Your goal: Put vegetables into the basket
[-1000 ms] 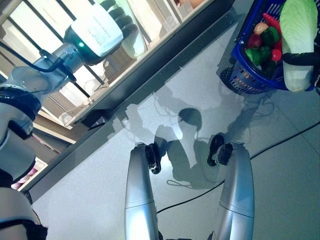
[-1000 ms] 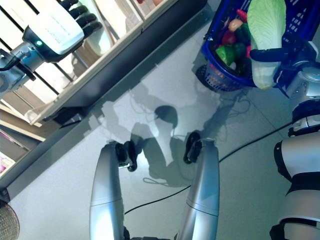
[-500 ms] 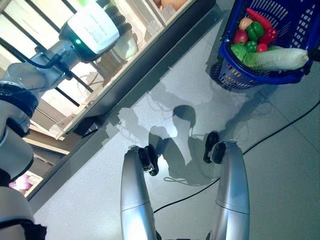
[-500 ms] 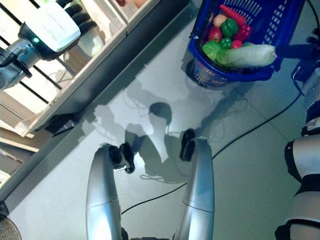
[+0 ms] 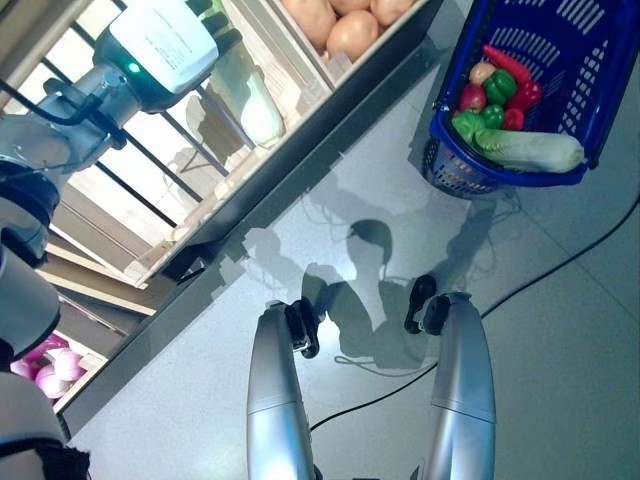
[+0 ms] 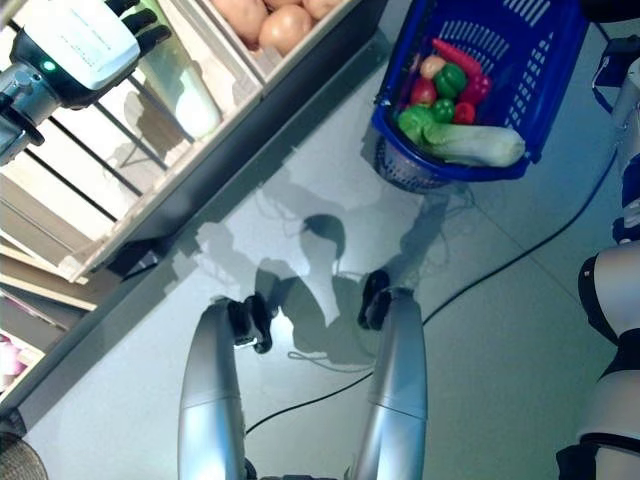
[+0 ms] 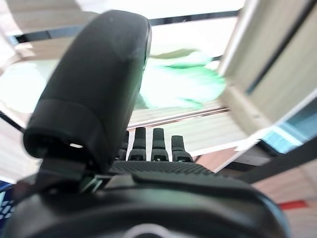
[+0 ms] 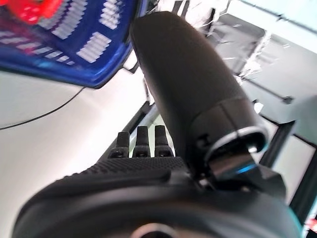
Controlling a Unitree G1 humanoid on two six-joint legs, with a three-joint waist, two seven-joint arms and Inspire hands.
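Note:
The blue basket [image 5: 590,60] stands on the floor at the upper right. In it lie a long pale green cabbage [image 5: 535,152], green peppers [image 5: 498,85] and red vegetables [image 5: 520,95]. My left hand [image 5: 208,14] is up at the stand at the upper left, open, its fingers straight just beside a pale green cabbage [image 5: 258,100] on the shelf. In the left wrist view the thumb [image 7: 94,89] stands before that green vegetable [image 7: 183,84]. My right hand [image 8: 183,84] is open and empty, off to the side of the basket's wall [image 8: 74,54].
The wooden vegetable stand [image 5: 300,80] runs slantwise across the upper left, with a dark base rail [image 5: 330,125] along the floor. Grey floor [image 5: 560,300] lies between the stand and the basket.
My right hand has let the long cabbage go; it now lies in the basket, and the hand has drawn away to the right. My left hand has reached further up into the stand. The camera has shifted.

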